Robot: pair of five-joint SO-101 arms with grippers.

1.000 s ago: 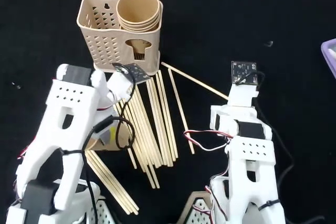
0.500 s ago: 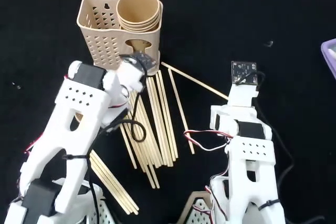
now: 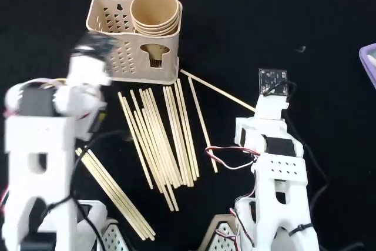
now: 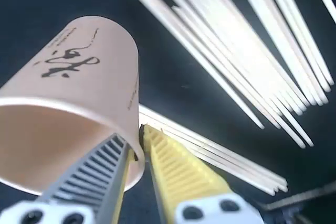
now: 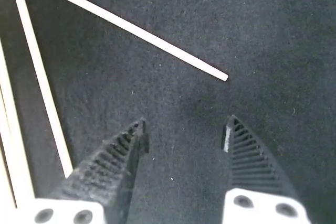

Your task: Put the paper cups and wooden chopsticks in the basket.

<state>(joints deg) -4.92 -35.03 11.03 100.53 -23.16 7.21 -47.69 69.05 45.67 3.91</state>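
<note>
My left gripper [image 4: 137,148] is shut on the rim of a tan paper cup [image 4: 79,93], one finger inside and one outside, and holds it above the black table. The left arm [image 3: 53,116] stands left of the wooden chopsticks [image 3: 158,139], in front of the beige basket [image 3: 117,57]. Several stacked paper cups [image 3: 155,10] sit in the basket's right end. More chopsticks [image 3: 114,192] lie near the left arm's base. My right gripper [image 5: 184,132] hangs open over bare table beside a single chopstick [image 5: 126,24]; the right arm [image 3: 273,92] is right of the pile.
A purple object [image 3: 369,60] pokes in at the table's right edge. Two stray chopsticks [image 3: 217,91] lie angled between the basket and the right arm. The black cloth behind and right of the right arm is bare.
The left arm has swung from just in front of the basket over to the left and lifted, taking the paper cup with it. The right arm has stayed still.
</note>
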